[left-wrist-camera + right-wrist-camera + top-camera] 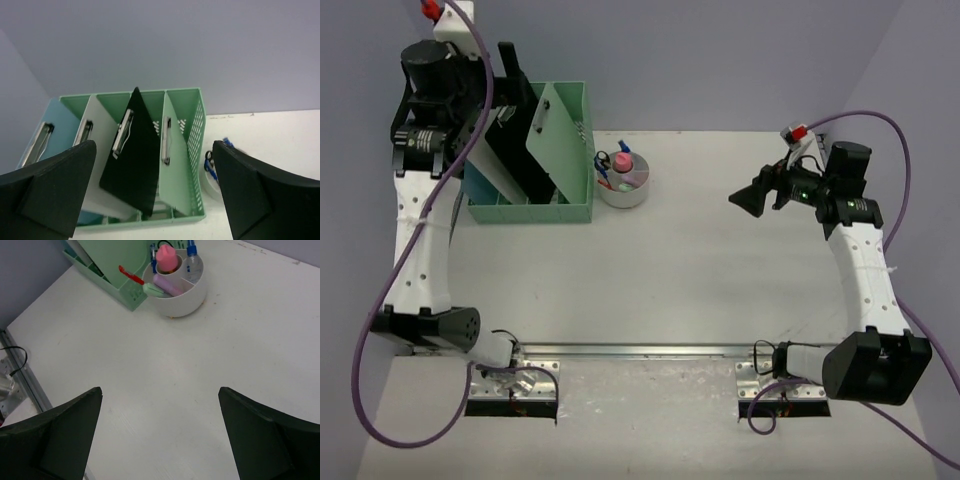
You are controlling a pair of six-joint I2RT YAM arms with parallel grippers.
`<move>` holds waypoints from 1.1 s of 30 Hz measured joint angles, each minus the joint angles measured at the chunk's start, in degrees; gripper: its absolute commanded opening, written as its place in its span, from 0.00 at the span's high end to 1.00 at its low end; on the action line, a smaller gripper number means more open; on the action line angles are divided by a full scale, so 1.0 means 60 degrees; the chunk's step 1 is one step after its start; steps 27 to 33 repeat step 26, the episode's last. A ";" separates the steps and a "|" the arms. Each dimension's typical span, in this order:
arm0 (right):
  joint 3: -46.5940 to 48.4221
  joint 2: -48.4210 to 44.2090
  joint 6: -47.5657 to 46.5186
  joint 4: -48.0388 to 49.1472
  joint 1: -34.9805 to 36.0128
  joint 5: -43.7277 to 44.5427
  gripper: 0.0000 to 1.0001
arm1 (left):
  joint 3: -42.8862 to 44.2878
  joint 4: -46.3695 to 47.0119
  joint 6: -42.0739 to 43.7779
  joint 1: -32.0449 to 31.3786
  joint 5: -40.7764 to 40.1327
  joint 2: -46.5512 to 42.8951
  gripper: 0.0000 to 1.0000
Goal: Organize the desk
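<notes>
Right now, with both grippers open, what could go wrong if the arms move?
The left gripper hangs over the leaning black clipboard in the mint-green slotted file rack; a descent might knock the board askew. The round white pen holder stands beside the rack; the right gripper, reaching there, could tip it.

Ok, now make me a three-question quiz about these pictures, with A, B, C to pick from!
1. Where is the round white pot?
A) alone in the middle
B) right next to the green rack
C) in a gripper

2. How many clipboards stand in the rack?
A) two
B) six
C) four

3. How is the right gripper?
A) open and empty
B) shut on a pen
C) shut on a clipboard

Answers:
1 B, the pot sits by the rack's corner.
2 C, the left wrist view shows a blue, a white, a black and a green one.
3 A, its fingers are wide apart with only bare desk between them.
</notes>
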 measured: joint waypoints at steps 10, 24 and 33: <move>-0.0936 -0.0328 0.0769 0.0131 0.0568 0.3792 0.01 | -0.7614 0.0871 0.0831 0.0018 0.0998 -0.4564 0.00; -0.4652 -0.2630 0.1202 0.0652 0.2055 0.8102 0.01 | -1.1799 0.1388 0.0743 0.0018 0.1293 -0.6838 0.00; -0.4652 -0.2681 0.1195 0.0750 0.2055 0.8174 0.01 | -1.1799 0.1534 0.0710 0.0018 0.1290 -0.6838 0.00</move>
